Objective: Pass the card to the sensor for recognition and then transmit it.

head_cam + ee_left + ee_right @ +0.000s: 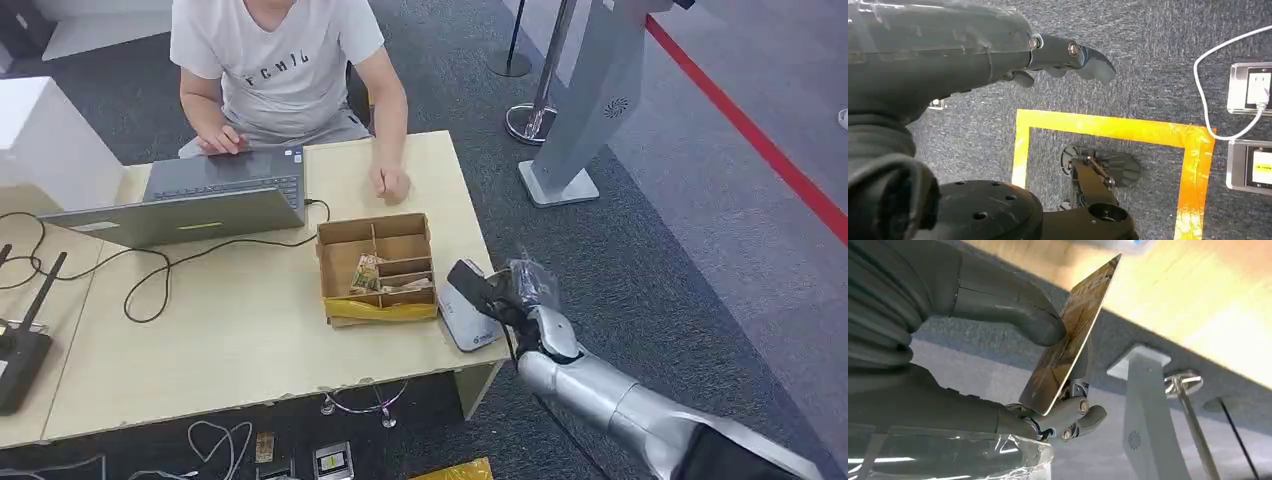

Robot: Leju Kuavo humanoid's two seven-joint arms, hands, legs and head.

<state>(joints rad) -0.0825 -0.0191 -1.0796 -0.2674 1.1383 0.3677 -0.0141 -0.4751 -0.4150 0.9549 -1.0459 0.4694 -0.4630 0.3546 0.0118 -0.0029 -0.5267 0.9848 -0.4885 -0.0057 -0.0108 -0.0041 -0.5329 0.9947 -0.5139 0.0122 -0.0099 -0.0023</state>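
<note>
A brownish patterned card (1068, 340) is pinched between the thumb and fingers (1078, 410) of my right hand (512, 302). In the head view the hand holds it just above the grey-white sensor (468, 322) at the table's right front corner. I cannot tell whether card and sensor touch. My left hand (1058, 57) hangs over the carpet with nothing in it, its fingers stretched out.
A divided cardboard box (378, 232) holding more cards (367, 272) stands just left of the sensor. A person (280, 60) sits at the far side with a laptop (200, 200), one hand (391, 183) resting near the box. Cables (150, 275) and a router (20, 355) lie at the left.
</note>
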